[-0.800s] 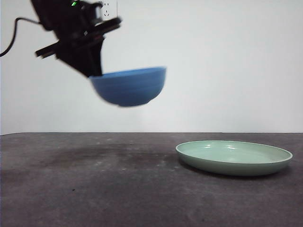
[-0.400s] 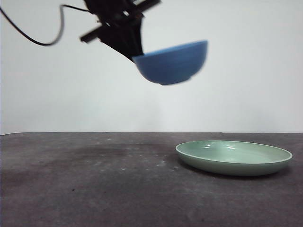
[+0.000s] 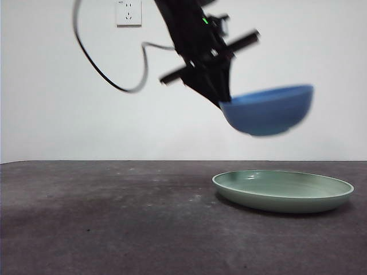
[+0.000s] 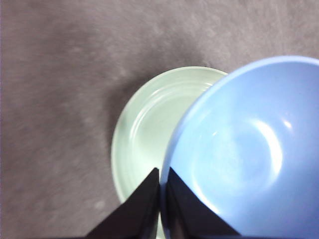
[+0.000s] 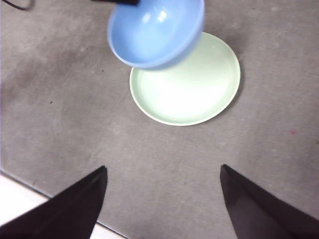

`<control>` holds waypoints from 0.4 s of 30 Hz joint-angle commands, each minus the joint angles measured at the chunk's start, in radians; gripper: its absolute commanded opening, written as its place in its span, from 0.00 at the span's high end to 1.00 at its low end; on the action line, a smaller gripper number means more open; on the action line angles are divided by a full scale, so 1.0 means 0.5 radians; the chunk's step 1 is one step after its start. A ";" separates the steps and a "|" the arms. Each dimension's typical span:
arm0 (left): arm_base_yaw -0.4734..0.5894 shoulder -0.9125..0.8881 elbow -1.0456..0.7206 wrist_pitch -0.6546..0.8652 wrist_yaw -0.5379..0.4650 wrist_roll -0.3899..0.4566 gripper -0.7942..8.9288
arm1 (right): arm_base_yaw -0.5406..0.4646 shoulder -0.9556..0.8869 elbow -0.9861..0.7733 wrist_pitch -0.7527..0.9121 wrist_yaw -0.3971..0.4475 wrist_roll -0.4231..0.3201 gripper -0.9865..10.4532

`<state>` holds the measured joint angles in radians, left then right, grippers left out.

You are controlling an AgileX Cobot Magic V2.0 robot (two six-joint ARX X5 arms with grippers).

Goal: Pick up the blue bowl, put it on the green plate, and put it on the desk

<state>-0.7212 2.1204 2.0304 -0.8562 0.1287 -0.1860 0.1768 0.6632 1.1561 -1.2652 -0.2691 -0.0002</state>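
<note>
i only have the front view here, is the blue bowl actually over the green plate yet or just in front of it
Observer: Partly. In the left wrist view the round smooth blue bowl overlaps one side of the wide pale sage-green plate, not its centre.
Operator: which arm is carrying it
Observer: The left gripper; its jaws are shut on the bowl's rim.
Operator: where's the other arm
Observer: The right gripper hangs with open jaws above the dark grey-brown desk, off to one side of the plate, holding nothing.
Operator: anything in the plate
Observer: No, the right wrist view shows its visible inside bare.
</note>
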 commanded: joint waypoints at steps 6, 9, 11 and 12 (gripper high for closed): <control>-0.079 0.324 0.157 0.046 -0.031 -0.014 0.91 | 0.007 -0.106 0.049 -0.077 0.031 0.054 0.60; -0.081 0.388 0.157 0.066 -0.074 -0.014 0.91 | 0.007 -0.138 0.049 -0.100 0.031 0.055 0.60; -0.080 0.433 0.157 0.081 -0.092 -0.022 0.91 | 0.007 -0.157 0.049 -0.120 0.031 0.055 0.60; -0.080 0.445 0.157 0.081 -0.105 -0.022 0.91 | 0.007 -0.157 0.049 -0.128 0.031 0.055 0.60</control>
<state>-0.7521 2.3157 2.0739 -0.8268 0.0784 -0.1902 0.1768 0.5827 1.1610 -1.3312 -0.2565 0.0158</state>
